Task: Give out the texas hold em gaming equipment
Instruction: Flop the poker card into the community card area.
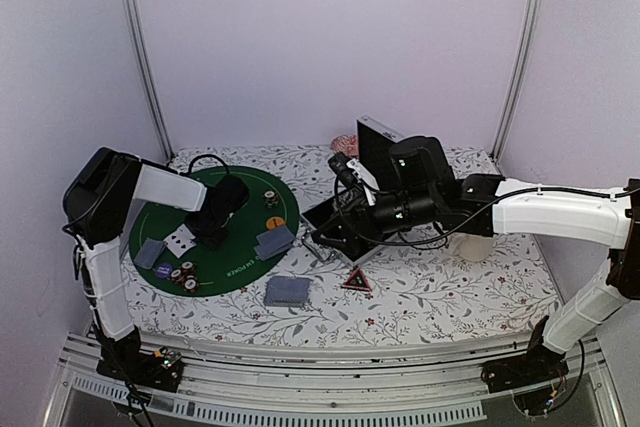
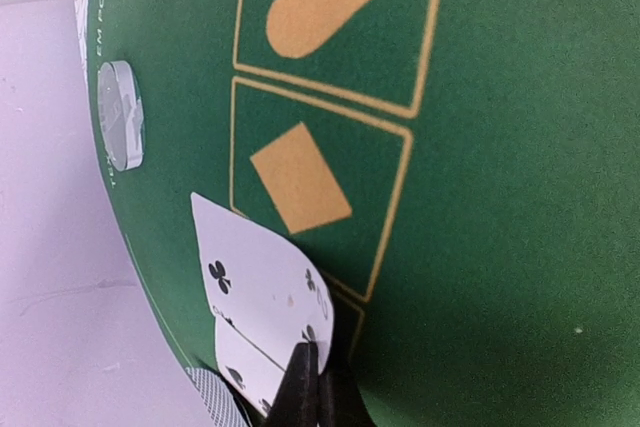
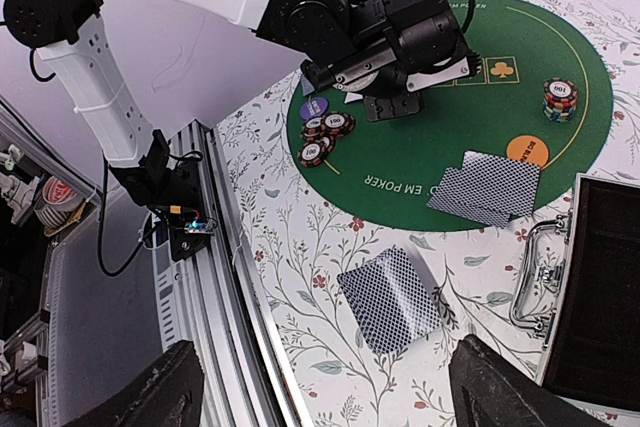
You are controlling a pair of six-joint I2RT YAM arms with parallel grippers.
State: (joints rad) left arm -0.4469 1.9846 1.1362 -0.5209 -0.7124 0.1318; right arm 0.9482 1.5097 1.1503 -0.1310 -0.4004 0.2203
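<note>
On the green poker mat [image 1: 240,259], my left gripper [image 2: 312,387] is shut on the edge of a face-up club playing card [image 2: 255,267], which bows up off the felt. A second face-up card [image 2: 240,362] lies under it. From above, the left gripper [image 1: 213,227] stands mid-mat. Loose poker chips [image 1: 181,275] and two grey-backed cards [image 1: 150,252] lie at the mat's left rim. A chip stack [image 1: 270,197], the orange button [image 1: 275,220] and more grey-backed cards [image 1: 275,242] are at its right. The deck [image 3: 390,297] lies on the cloth below my open, empty right gripper [image 3: 325,347].
The open silver case [image 1: 335,219] stands just right of the mat, under my right arm. A cream mug [image 1: 472,245] is behind that arm. A red triangular marker [image 1: 355,282] lies on the floral cloth near the deck. The metal rail [image 3: 215,277] runs along the table's near edge.
</note>
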